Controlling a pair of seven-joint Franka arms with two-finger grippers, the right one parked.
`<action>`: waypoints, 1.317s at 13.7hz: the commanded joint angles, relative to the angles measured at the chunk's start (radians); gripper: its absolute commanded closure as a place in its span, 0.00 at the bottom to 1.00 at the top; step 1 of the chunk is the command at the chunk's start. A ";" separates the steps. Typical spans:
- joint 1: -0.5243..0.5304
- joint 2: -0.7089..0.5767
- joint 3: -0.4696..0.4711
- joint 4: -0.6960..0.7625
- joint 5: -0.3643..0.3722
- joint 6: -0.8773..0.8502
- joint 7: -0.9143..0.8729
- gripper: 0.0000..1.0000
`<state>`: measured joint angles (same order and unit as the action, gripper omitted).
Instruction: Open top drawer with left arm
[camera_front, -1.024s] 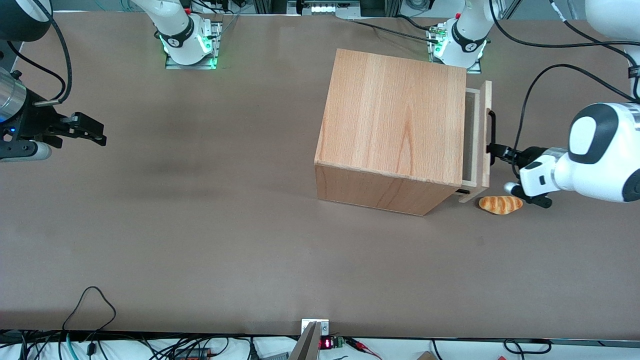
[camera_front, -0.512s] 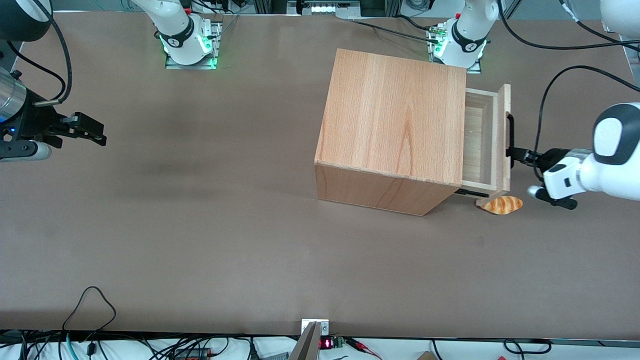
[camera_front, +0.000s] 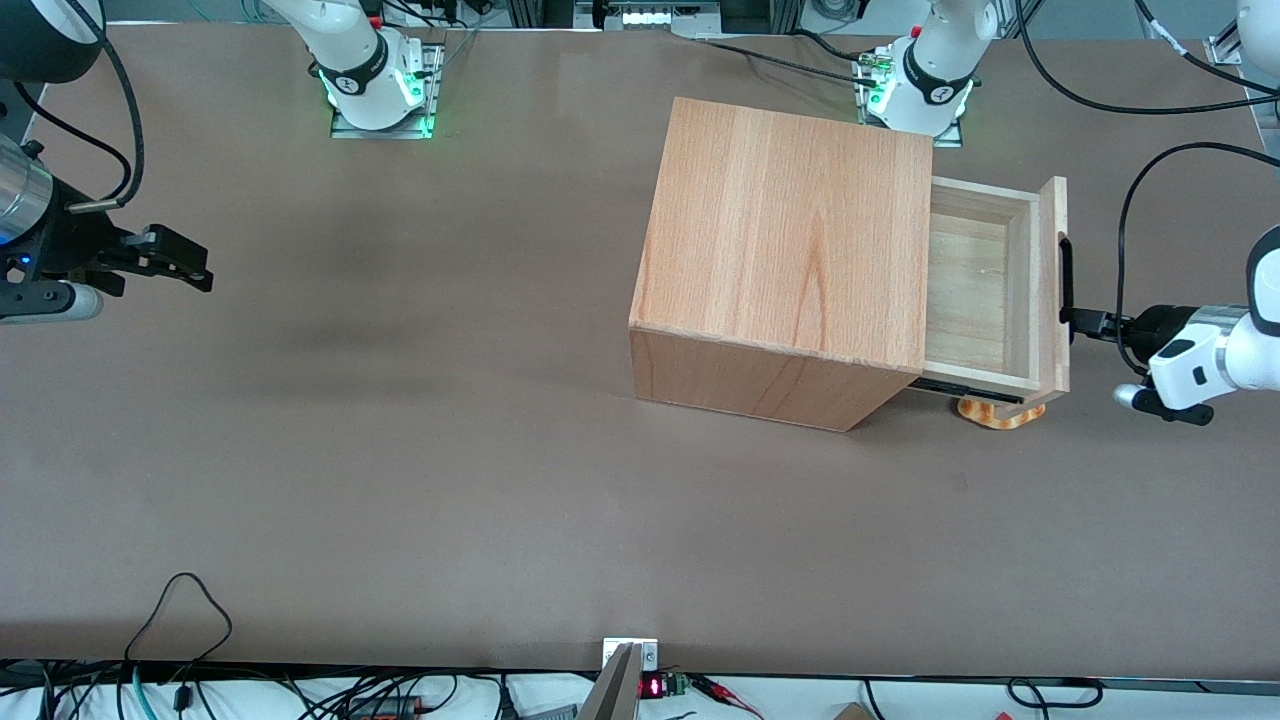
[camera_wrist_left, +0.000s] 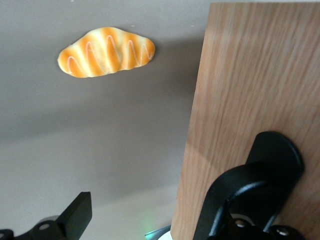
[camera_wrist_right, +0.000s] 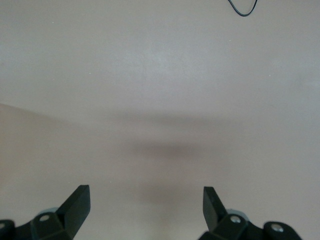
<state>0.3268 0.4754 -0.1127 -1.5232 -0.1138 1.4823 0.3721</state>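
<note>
Showing the top drawer (camera_front: 975, 290) drawn well out of the cabinet (camera_front: 790, 240) toward three o'clock in the front view, at the working arm's end of the table (camera_front: 400, 450). Meeting the black handle (camera_front: 1066, 290) near the front panel's middle with the gripper (camera_front: 1085, 322), fingers (camera_wrist_left: 75, 215) spread wide, one clear of the panel above the table, the other close against the handle. Reaching in from three o'clock with the left arm (camera_front: 1215, 360). Lying at six o'clock of the drawer, bread (camera_front: 1000, 415), partly under the front panel's near corner, nearer the front camera than the gripper
</note>
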 joint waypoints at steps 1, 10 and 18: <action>0.049 0.061 -0.004 0.049 0.042 0.039 -0.005 0.00; 0.092 0.069 0.005 0.081 0.040 0.039 0.065 0.00; 0.092 0.069 0.004 0.095 0.045 0.039 0.185 0.00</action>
<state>0.4147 0.5192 -0.1040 -1.4587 -0.1101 1.5100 0.5049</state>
